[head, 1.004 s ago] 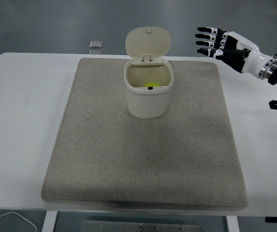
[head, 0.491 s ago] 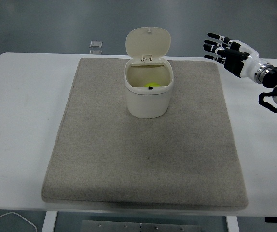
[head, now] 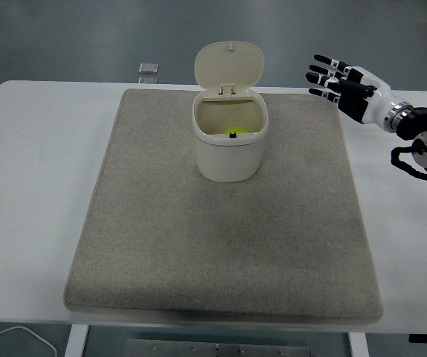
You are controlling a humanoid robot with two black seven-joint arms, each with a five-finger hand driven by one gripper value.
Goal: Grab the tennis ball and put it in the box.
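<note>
Right hand (head: 345,85): fingers spread and released, holding nothing, above the table's far right, well apart from the box.
Tennis ball (head: 232,129): yellow-green patch low inside the box; round, so no long axis or heading.
Box (head: 229,141): cream bin, upright on the grey mat (head: 221,223), hinged lid (head: 229,67) standing open at the back.
Writing: none readable.
Table (head: 35,186): white; small grey object (head: 148,68) at far edge.

Table (head: 35,163): plain white. Mat (head: 221,238): grey-beige, fine speckled weave, no pattern. Box (head: 228,141), upper centre of frame: cream, lid the same cream. Tennis ball (head: 233,129) inside: bright yellow-green. Right hand (head: 345,85), upper right: black and white banded fingers, white wrist, black arm. Floor beyond: dark blue-grey.
</note>
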